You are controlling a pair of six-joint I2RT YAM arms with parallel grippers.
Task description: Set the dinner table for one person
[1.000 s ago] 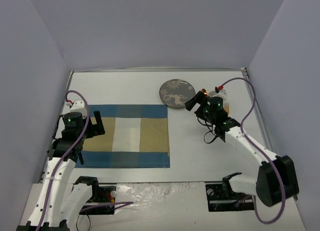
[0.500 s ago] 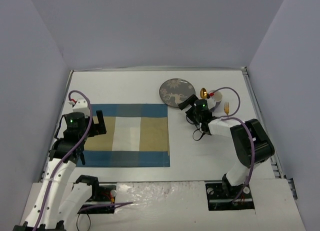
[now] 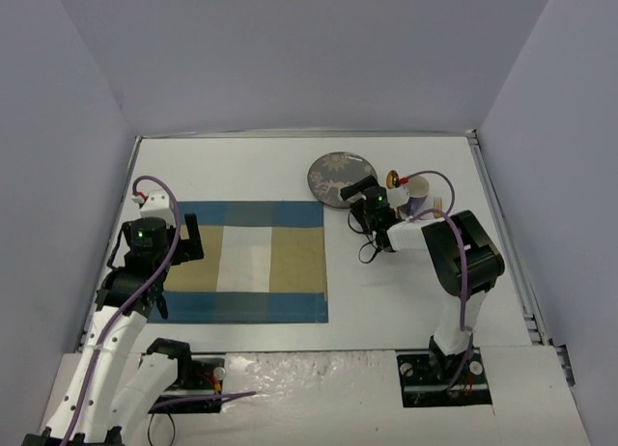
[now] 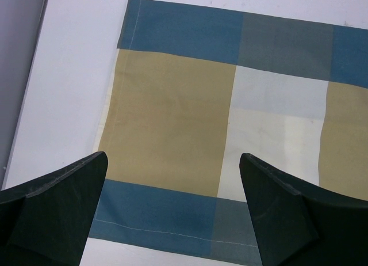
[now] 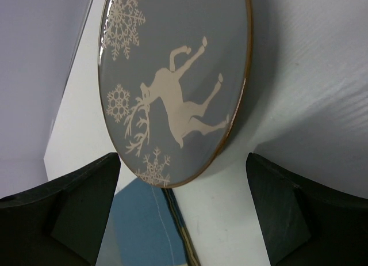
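The dinner table (image 3: 232, 166) is a wide white top. A grey plate (image 3: 338, 178) with a white deer and snowflakes lies on it at the back, just beyond the far right corner of a blue-and-tan checked placemat (image 3: 246, 263). My right gripper (image 3: 363, 197) sits low at the plate's near right edge. In the right wrist view the plate (image 5: 172, 76) fills the space ahead, and my right gripper (image 5: 183, 162) is open with its fingers either side of the near rim, not touching it. My left gripper (image 3: 188, 238) hangs open over the placemat's (image 4: 172, 93) left end, holding nothing.
A white cup (image 3: 418, 188), a gold spoon (image 3: 393, 179) and a gold fork (image 3: 439, 207) lie close behind the right arm, near the table's right side. Grey walls enclose the table on three sides. The placemat's corner (image 5: 144, 225) lies just under the right gripper.
The right arm has folded in and swung left, bringing its gripper from beside the cup to the plate's near edge, jaws narrowing slightly. The left arm has barely shifted.
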